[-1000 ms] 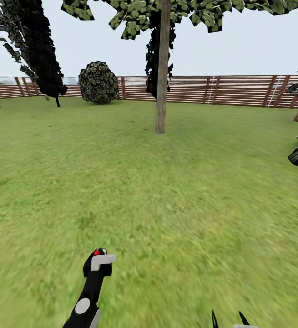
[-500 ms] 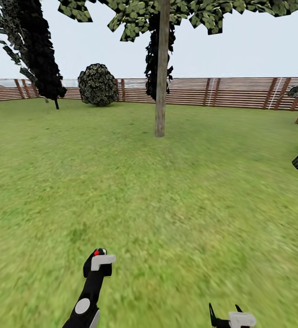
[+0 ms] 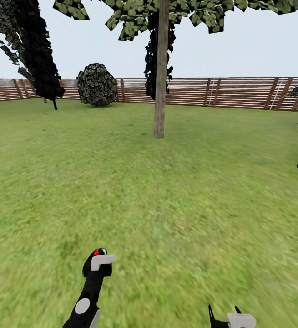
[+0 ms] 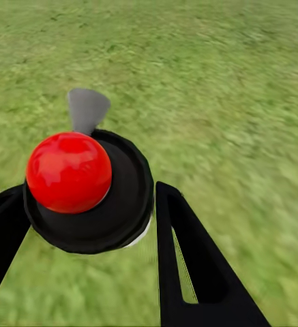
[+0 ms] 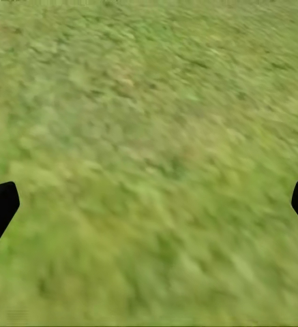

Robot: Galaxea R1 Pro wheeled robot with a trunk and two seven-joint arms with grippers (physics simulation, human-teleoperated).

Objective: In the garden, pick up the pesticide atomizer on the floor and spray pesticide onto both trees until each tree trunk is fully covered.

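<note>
Grass (image 3: 176, 205) surrounds atomizer (image 4: 87, 187) clamped in left end effector (image 4: 87, 231).

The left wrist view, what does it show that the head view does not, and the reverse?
Left wrist view: the red ball top of the atomizer close up, between the left gripper's black fingers.

Head view: the tree trunk, round bush, wooden fence, and the open right gripper.

Both: the held atomizer and the grass.
</note>
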